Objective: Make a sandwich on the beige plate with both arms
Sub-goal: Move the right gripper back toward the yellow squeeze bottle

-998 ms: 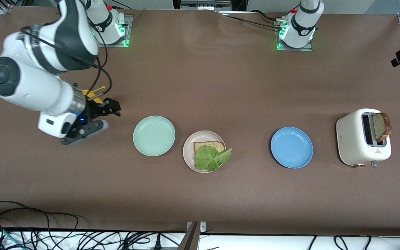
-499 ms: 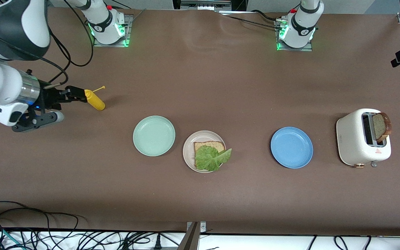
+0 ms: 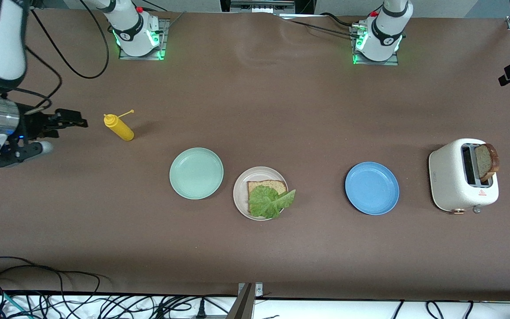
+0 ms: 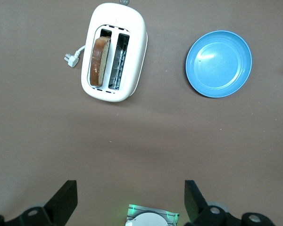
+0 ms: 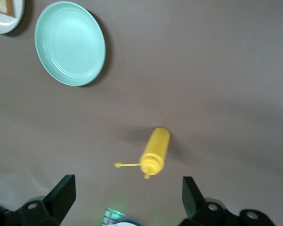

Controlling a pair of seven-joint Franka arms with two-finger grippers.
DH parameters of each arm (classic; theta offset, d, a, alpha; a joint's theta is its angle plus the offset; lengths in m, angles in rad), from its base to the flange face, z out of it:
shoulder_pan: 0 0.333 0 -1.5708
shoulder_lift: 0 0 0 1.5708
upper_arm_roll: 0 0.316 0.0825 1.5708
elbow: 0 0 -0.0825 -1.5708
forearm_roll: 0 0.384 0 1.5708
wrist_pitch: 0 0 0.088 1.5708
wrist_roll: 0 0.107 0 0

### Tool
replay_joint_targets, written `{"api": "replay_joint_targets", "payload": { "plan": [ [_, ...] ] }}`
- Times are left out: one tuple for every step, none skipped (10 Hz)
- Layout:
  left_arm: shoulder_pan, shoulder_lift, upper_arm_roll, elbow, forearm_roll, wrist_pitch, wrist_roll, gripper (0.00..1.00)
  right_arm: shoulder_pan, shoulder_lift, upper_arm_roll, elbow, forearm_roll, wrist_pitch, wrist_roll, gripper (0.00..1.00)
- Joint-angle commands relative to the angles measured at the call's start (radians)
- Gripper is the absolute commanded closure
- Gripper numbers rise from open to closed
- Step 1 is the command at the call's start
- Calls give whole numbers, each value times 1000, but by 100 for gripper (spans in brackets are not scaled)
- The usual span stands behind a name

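The beige plate [image 3: 239, 195] holds one brown bread slice [image 3: 261, 184] with a ruffled green lettuce leaf [image 3: 270, 201] on top of it. A second bread slice [image 3: 486, 161] stands in the white toaster [image 3: 452, 181] at the left arm's end; the left wrist view shows it too [image 4: 100, 60]. My right gripper [image 3: 75, 120] is open and empty, beside the yellow mustard bottle [image 3: 120, 127] and apart from it. My left gripper [image 4: 130, 190] is open and empty, high over the table; its fingers show at the right edge of the front view.
A mint-green plate [image 3: 196, 173] sits beside the beige plate toward the right arm's end. A blue plate [image 3: 372, 188] lies between the beige plate and the toaster. Cables run along the table edge nearest the front camera.
My right gripper has drawn back from the mustard bottle toward the right arm's end of the table. The bottle stays where it was. Plates, bread and toaster have not moved.
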Motion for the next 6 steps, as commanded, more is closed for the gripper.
{"api": "replay_joint_targets", "payload": {
  "plan": [
    [9, 5, -3, 20, -19, -8, 13, 0, -41, -160, 19, -253, 16, 149, -175, 0],
    [11, 5, -3, 20, -19, -8, 13, 0, -58, -194, 19, -334, 28, 215, -281, 0],
    [11, 5, -3, 20, -19, -8, 13, 0, -87, -206, 16, -396, 75, 261, -415, 0],
    [11, 5, -3, 20, -19, -8, 13, 0, -121, -202, 14, -449, 152, 299, -588, 0],
    [11, 5, -3, 20, -19, -8, 13, 0, -152, -197, 14, -491, 198, 329, -727, 0],
    [11, 5, -3, 20, -19, -8, 13, 0, -184, -191, 14, -526, 233, 338, -837, 0]
  ]
}}
